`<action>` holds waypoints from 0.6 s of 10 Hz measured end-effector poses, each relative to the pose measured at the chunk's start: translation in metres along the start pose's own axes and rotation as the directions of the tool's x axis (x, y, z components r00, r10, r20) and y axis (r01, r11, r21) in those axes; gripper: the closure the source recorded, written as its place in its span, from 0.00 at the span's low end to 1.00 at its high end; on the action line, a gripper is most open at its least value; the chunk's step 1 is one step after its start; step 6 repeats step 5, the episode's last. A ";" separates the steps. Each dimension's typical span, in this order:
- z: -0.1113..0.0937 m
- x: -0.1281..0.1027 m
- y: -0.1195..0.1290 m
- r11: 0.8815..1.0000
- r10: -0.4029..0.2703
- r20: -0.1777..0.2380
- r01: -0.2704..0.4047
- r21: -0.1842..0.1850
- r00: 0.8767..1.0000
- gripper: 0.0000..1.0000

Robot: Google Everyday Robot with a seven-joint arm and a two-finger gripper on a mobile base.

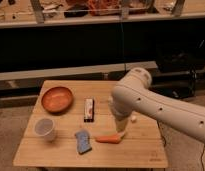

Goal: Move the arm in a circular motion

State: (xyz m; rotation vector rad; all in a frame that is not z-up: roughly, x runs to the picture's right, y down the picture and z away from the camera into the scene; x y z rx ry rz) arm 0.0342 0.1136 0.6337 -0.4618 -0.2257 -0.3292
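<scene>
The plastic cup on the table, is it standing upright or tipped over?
Upright. The cup stands on the table with its round rim facing up, below the bowl. The arm points its pincer down near the carrot.
</scene>
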 end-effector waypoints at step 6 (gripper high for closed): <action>0.006 -0.047 -0.087 0.992 -0.125 -0.025 0.126 0.018 0.992 0.20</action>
